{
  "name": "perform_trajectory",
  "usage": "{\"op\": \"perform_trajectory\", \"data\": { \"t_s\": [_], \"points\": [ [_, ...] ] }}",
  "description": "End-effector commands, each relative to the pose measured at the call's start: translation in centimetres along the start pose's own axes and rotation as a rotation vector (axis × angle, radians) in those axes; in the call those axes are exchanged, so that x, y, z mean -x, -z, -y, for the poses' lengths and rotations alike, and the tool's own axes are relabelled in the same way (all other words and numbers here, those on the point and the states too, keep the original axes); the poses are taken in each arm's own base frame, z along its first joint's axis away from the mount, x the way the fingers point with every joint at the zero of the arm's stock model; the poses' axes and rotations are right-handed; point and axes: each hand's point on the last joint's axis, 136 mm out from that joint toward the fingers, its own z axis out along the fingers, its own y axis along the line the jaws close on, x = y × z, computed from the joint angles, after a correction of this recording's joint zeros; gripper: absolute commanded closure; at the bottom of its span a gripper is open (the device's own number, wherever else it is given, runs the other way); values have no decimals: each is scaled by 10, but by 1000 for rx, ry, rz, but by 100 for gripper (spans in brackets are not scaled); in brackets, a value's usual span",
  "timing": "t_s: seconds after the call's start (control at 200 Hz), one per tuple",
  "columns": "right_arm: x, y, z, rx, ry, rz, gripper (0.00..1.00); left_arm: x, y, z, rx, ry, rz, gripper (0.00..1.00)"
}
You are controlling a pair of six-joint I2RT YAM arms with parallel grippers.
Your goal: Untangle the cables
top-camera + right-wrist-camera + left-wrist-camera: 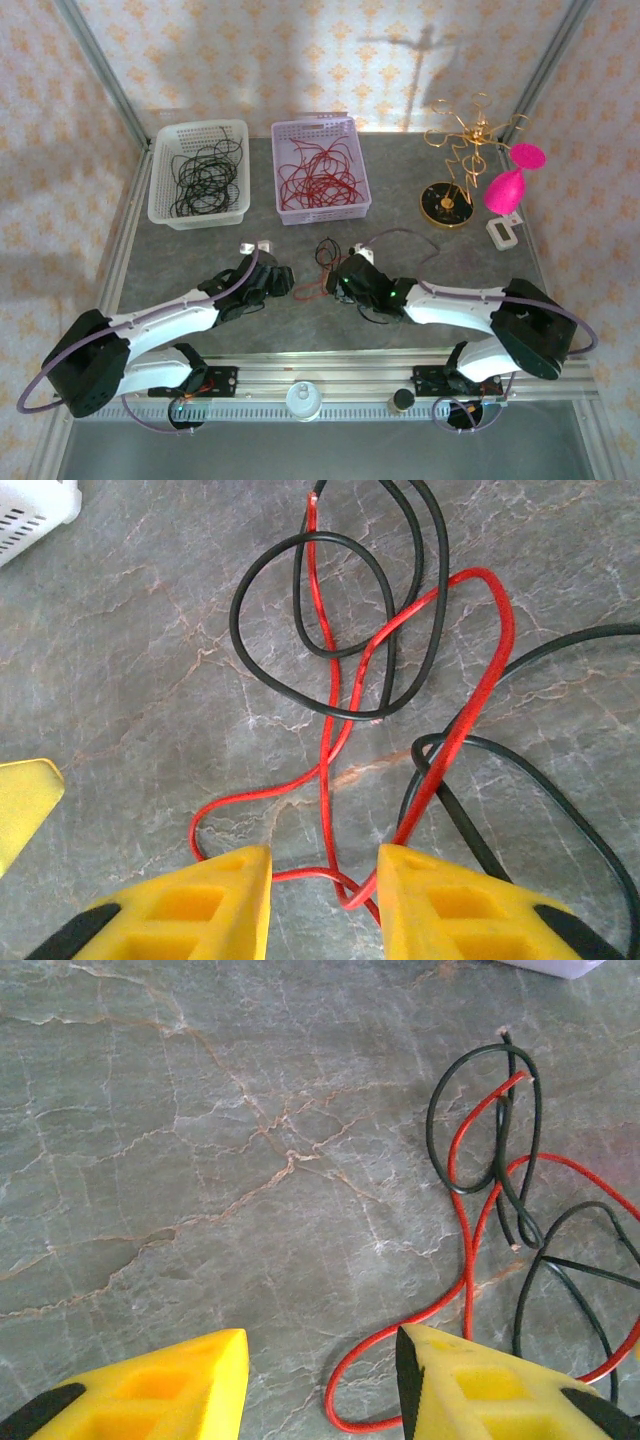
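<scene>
Between the two arms, mid-table: red cable (pixel 313 580) and black cable (pixel 234 620) lie looped through each other on the grey marbled table (pixel 180 260)
Left arm: left gripper (pixel 320 1345) has its fingers apart over bare table; nothing between them; a red loop lies just beside one finger
Right arm: right gripper (pixel 325 865) stands with fingers apart; a red strand runs through the gap, not pinched
Far side: white basket (pixel 198 127) holds black cables; lilac basket (pixel 312 124) beside it holds red ones

Glossy, smooth red and black cables (pixel 505 630) on matt, marble-veined grey table (pixel 120 660)
</scene>
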Motion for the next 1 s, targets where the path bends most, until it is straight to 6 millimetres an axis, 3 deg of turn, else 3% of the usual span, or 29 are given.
{"op": "perform_trajectory", "data": {
  "t_s": [0.0,0.325,0.781,0.991],
  "points": [
    [5,-8,0,-4,-33,39,67,5,3,0,-5,5,35,56],
    [-7,-21,17,-39,-71,30,69,7,11,-2,-19,18,58,56],
    [1,9,15,-20,-70,45,68,-1,13,-12,19,26,29,56],
    [-5,5,16,10,-114,34,67,-1,11,-9,8,27,29,56]
  ]
}}
